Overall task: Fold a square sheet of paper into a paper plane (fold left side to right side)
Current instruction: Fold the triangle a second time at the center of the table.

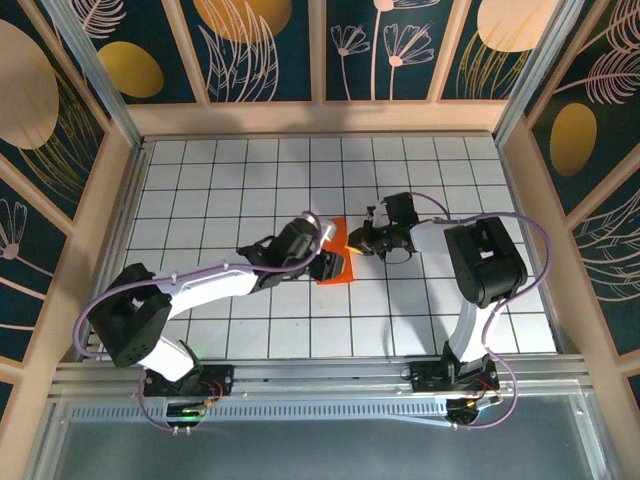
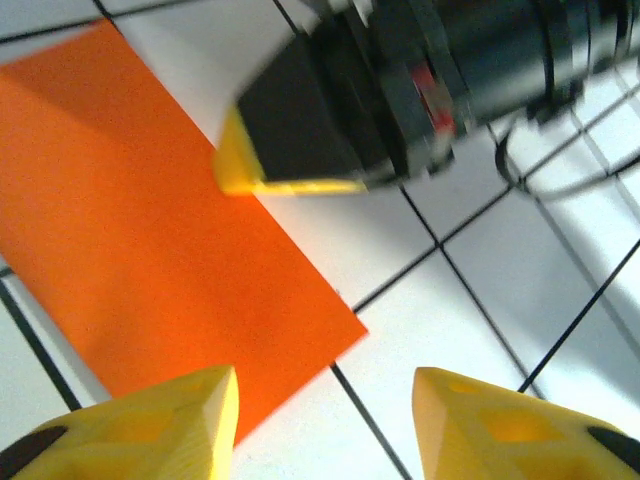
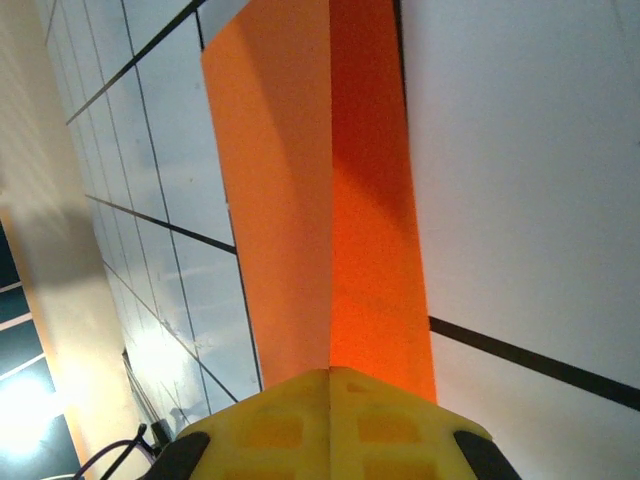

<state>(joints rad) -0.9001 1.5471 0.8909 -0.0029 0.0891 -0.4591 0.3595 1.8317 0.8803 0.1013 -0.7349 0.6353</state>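
The square sheet of paper (image 1: 340, 240) is bright orange and lies folded into a narrow rectangle near the table's middle. In the left wrist view the paper (image 2: 150, 230) is flat on the grid, one corner pointing between my left gripper's (image 2: 325, 385) open yellow fingers, which hover well above it without touching. My left gripper (image 1: 332, 265) sits at the paper's near end. My right gripper (image 1: 358, 243) is at its right edge, yellow tip (image 2: 245, 170) on the rim. In the right wrist view the paper (image 3: 320, 200) runs out from the shut right gripper (image 3: 330, 372), a crease line starting at the finger seam.
The white grid table (image 1: 220, 190) has free tiles to the left and far side. Wooden walls (image 1: 320, 118) fence it in. The right arm's black wrist and cable (image 2: 520, 170) hang close over the paper's right side, near my left fingers.
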